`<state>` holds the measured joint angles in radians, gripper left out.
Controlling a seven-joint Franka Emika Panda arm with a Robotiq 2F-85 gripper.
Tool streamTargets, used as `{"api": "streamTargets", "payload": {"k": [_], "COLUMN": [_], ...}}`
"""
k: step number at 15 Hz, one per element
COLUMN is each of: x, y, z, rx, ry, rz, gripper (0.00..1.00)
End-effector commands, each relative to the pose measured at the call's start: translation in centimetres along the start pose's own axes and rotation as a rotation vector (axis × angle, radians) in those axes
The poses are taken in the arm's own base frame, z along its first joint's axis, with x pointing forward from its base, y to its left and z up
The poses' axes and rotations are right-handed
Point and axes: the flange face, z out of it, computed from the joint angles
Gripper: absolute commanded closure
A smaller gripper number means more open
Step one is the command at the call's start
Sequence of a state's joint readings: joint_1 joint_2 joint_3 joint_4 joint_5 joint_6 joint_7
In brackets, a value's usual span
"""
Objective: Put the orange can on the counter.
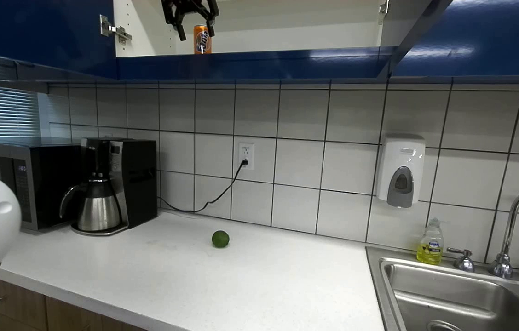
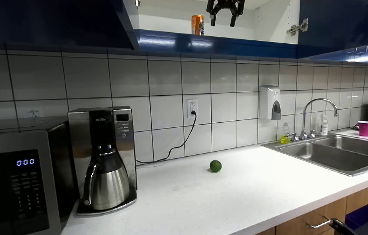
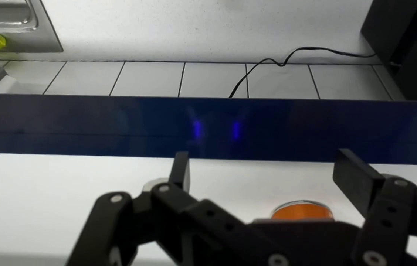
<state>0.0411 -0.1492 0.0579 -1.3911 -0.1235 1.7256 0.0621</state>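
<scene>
The orange can (image 1: 202,41) stands upright inside the raised wall cabinet, its base hidden behind the blue front edge. In both exterior views the can (image 2: 197,24) shows, and my gripper (image 2: 223,22) hangs at the cabinet opening, apart from it. From the wrist, the can's orange end (image 3: 302,211) is partly covered by the gripper body and lies between and behind the spread fingers (image 3: 356,181). My gripper (image 3: 262,166) is open and holds nothing. Well below runs the off-white counter (image 1: 287,285).
The cabinet's blue lower edge (image 1: 250,66) and its open door (image 1: 38,37) border the gripper's space. On the counter sit a green ball (image 2: 215,166), a coffee maker (image 2: 105,163) and a microwave (image 2: 24,182). A soap dispenser (image 1: 402,170) hangs on the tiles near the sink (image 1: 448,285).
</scene>
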Motion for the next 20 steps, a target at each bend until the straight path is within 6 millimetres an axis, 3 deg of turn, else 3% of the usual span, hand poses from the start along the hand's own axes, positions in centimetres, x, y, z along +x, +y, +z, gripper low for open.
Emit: {"api": "streamTargets", "payload": {"k": [1,20], "x": [1.0,5.3], "y": [-0.6,-3.3], "z": [-0.1,2.6], "rx": [0.014,0.030], "ry": [0.034,0.151], "rz": [0.024,0.065], "gripper": [0.00,0.00]}}
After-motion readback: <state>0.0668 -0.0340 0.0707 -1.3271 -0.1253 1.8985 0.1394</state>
